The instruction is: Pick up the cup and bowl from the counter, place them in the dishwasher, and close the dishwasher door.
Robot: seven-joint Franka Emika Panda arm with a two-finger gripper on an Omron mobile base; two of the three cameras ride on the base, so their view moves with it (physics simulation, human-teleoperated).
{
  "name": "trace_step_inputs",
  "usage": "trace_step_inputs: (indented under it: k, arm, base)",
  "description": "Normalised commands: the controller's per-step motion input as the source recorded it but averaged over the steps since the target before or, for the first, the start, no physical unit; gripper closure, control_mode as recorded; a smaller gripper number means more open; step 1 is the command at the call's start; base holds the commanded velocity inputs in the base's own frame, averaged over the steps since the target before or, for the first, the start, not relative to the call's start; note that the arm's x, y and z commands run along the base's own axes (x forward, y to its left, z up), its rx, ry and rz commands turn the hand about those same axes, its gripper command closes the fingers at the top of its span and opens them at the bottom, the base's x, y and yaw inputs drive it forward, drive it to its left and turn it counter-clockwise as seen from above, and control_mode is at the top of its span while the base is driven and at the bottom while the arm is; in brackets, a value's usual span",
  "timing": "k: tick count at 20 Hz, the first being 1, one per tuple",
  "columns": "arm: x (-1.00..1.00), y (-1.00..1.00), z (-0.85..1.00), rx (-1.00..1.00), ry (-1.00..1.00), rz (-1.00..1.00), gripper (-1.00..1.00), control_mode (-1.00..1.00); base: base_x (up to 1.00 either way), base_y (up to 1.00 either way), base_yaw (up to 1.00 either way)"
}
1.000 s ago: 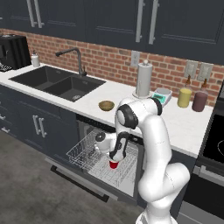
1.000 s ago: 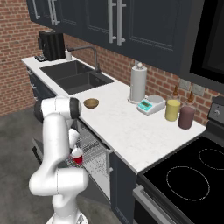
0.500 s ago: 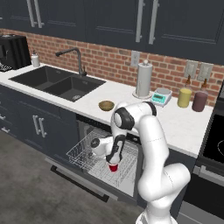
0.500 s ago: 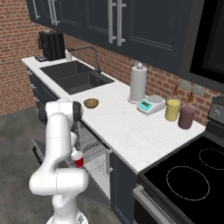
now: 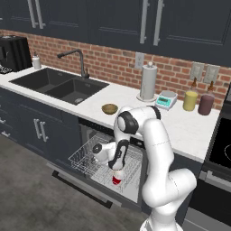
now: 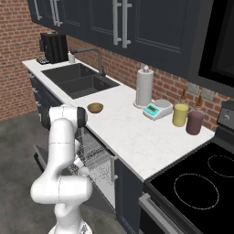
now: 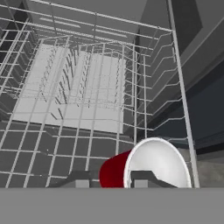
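I have the claw (image 5: 116, 173) down low inside the pulled-out wire rack (image 5: 97, 159) of the dishwasher (image 5: 108, 158), its fingers (image 7: 140, 183) open by the cup (image 5: 116, 179). In the hand view the cup (image 7: 144, 164) lies tilted on its side loose in the rack, white inside facing the camera, red wall to the left, close against the rack's right-hand wire wall (image 7: 179, 87). The rack floor (image 7: 70, 87) stretches away beyond it. The dishwasher door (image 5: 81, 189) hangs open, dropped flat below the rack.

Up on the counter (image 5: 180, 128), the bowl (image 5: 109, 108) sits near the front edge, just beside the sink (image 5: 58, 85). From the right base view I see the bowl (image 6: 95, 108) between the sink (image 6: 82, 82) and the paper towel roll (image 6: 144, 87).
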Motion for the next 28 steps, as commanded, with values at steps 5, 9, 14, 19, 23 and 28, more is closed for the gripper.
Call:
trace_step_inputs:
  k: [5, 9, 14, 19, 23, 28]
  arm:
    - [-0.01, 0.00, 0.00, 0.00, -0.01, 0.00, -1.00, -1.00]
    - [0.00, 0.00, 0.15, -0.01, 0.00, 0.00, -1.00, -1.00]
    - [-0.15, 0.00, 0.72, 0.02, -0.01, 0.00, -1.00, -1.00]
    - [-0.10, 0.00, 1.00, 0.16, 0.00, 0.01, -1.00, -1.00]
    - [-0.01, 0.09, 1.00, 0.05, 0.05, 0.00, -1.00, -1.00]
    - [0.05, 0.72, 1.00, 0.00, 0.11, 0.00, -1.00, -1.00]
  base:
    - [0.00, 0.00, 0.00]
    - [0.00, 0.00, 0.00]
    - [0.00, 0.00, 0.00]
    - [0.00, 0.00, 0.00]
    - [0.00, 0.00, 0.00]
    - [0.00, 0.00, 0.00]
